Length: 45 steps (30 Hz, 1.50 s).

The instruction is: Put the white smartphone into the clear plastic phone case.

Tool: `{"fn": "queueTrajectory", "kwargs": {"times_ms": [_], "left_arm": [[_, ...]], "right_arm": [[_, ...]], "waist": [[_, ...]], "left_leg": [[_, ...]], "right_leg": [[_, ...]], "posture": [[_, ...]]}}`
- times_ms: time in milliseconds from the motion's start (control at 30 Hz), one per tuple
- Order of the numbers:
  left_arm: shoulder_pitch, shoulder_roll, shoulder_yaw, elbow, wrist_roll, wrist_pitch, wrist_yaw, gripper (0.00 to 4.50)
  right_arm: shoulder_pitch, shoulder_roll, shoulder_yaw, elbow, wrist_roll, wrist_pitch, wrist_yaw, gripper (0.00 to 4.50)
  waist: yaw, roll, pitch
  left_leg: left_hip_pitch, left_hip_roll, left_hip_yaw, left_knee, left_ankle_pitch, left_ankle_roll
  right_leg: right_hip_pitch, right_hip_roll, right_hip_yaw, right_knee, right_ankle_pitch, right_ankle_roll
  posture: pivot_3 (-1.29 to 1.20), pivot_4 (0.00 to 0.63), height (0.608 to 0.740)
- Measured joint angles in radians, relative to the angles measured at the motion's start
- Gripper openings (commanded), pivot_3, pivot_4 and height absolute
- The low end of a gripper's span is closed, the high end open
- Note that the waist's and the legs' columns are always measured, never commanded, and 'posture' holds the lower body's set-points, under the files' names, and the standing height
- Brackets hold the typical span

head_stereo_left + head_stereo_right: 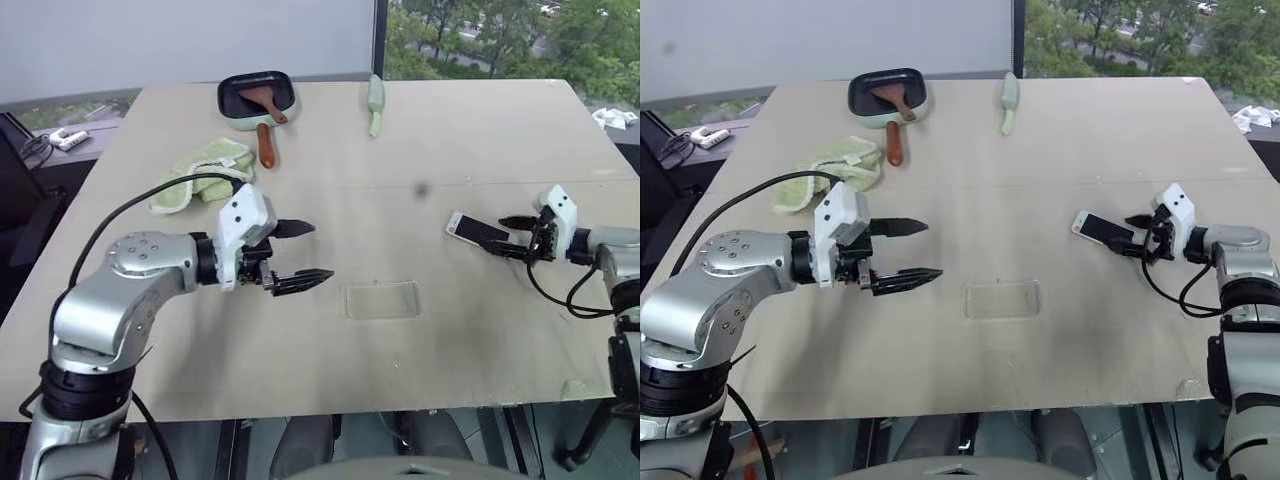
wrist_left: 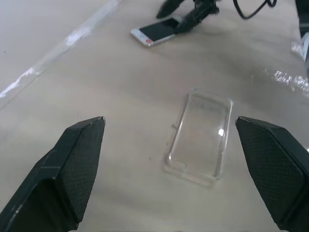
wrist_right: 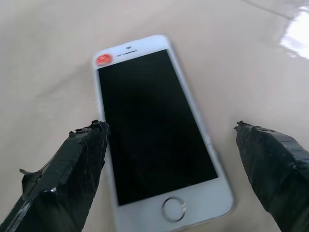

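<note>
The white smartphone (image 3: 154, 130) is lying screen-up between the spread fingers of the right gripper (image 1: 516, 236). The left gripper (image 1: 300, 255), fingers also apart, is hovering beside the clear plastic phone case (image 1: 381, 299).

Bare table (image 1: 400, 240) around case (image 1: 381, 300) (open).

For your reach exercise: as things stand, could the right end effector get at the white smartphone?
Probably yes: the right end effector is open, its fingers straddle the white smartphone lying flat on the table, and nothing lies between.
</note>
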Motion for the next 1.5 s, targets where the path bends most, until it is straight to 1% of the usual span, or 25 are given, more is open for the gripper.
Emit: {"fn": "queueTrajectory", "kwargs": {"times_ms": [200,433,533,600,867,1000,1100,1133,1200,1267,1433,1500], "left_arm": [[0.024,0.052,-0.006,-0.021,-0.076,0.006,-0.031,4.46],[0.004,0.058,-0.028,0.001,-0.077,-0.019,-0.029,4.46],[0.0,0.06,-0.042,0.009,-0.076,-0.027,-0.029,4.5],[-0.003,0.06,-0.055,0.02,-0.074,-0.034,-0.028,4.5],[-0.008,0.078,-0.057,0.032,-0.056,-0.058,-0.023,4.5],[-0.009,0.078,-0.056,0.087,-0.031,-0.101,-0.019,4.5],[-0.024,0.108,-0.06,0.136,0.003,-0.141,-0.049,4.5],[-0.048,0.119,-0.067,0.155,0.014,-0.161,-0.07,4.5],[-0.066,0.121,-0.076,0.162,0.025,-0.179,-0.083,4.5],[-0.093,0.13,-0.114,0.187,0.045,-0.216,-0.127,4.5],[-0.149,0.106,-0.17,0.239,0.071,-0.26,-0.171,4.5],[-0.165,0.088,-0.184,0.268,0.081,-0.279,-0.183,4.5]], "right_arm": [[-0.001,-0.013,0.023,0.008,-0.051,-0.079,0.02,4.5],[0.009,-0.018,0.03,0.008,-0.081,-0.122,0.008,4.5],[0.011,-0.019,0.029,0.007,-0.082,-0.123,0.007,3.79],[0.015,-0.021,0.029,0.0,-0.082,-0.123,0.008,2.95],[0.029,-0.021,0.029,-0.027,-0.082,-0.115,0.01,2.94],[0.04,-0.009,0.03,-0.07,-0.083,-0.128,0.014,2.94],[0.056,0.005,0.044,-0.165,-0.083,-0.125,0.044,2.94],[0.065,0.014,0.066,-0.24,-0.081,-0.1,0.075,2.94],[0.076,0.035,0.081,-0.294,-0.074,-0.081,0.089,2.94],[0.124,0.055,0.126,-0.489,-0.057,-0.001,0.119,2.94],[0.19,0.055,0.191,-0.827,-0.028,0.168,0.135,2.94],[0.191,0.055,0.201,-0.92,-0.025,0.224,0.118,2.94]], "waist": [[0.0,0.0,0.0],[0.003,0.0,0.0],[0.003,0.0,-0.001],[0.003,-0.001,-0.001],[0.002,-0.001,-0.001],[-0.002,-0.001,-0.001],[-0.017,-0.001,-0.001],[-0.026,-0.001,0.0],[-0.029,-0.001,0.0],[-0.026,0.001,0.001],[-0.014,0.001,0.001],[-0.013,0.001,0.001]], "left_leg": [[0.0,0.0,0.0,0.0,0.001,-0.001],[0.002,0.0,-0.001,0.0,0.001,-0.001],[0.002,0.0,-0.001,0.0,0.001,-0.001],[0.002,0.0,-0.001,0.0,0.001,-0.001],[0.002,0.0,-0.002,0.0,0.001,-0.001],[0.002,0.0,-0.002,0.0,0.001,-0.001],[0.003,0.001,-0.001,0.0,0.0,-0.001],[0.003,0.001,-0.001,0.0,0.0,-0.001],[0.003,0.0,0.0,0.0,0.0,-0.001],[0.002,0.0,0.0,0.0,0.0,0.001],[-0.008,0.0,-0.001,0.002,0.001,-0.001],[-0.012,-0.001,-0.001,0.003,0.001,-0.001]], "right_leg": [[0.0,0.0,0.0,0.0,0.0,0.0],[0.003,0.0,-0.002,-0.001,0.0,0.0],[0.004,0.0,-0.002,-0.001,0.0,0.0],[0.004,0.0,-0.002,-0.001,0.0,0.0],[0.004,0.0,-0.002,-0.001,0.0,0.0],[0.004,0.001,-0.002,-0.001,0.0,0.0],[0.003,0.001,-0.001,0.0,0.0,0.0],[0.003,0.001,-0.001,0.0,0.0,0.0],[0.003,0.001,0.0,0.001,0.0,0.0],[0.0,0.001,0.0,0.003,0.0,0.0],[-0.009,0.001,0.0,0.006,0.0,0.0],[-0.013,0.0,0.0,0.007,0.0,0.0]], "posture": [[0.0,0.15,0.74],[0.0,0.15,0.74],[0.0,0.15,0.74],[0.0,0.15,0.74],[0.0,0.15,0.74],[0.0,0.15,0.74],[0.0,0.15,0.74],[0.0,0.15,0.74],[0.0,0.15,0.74],[0.0,0.15,0.74],[0.0,0.15,0.74],[0.0,0.15,0.74]]}}
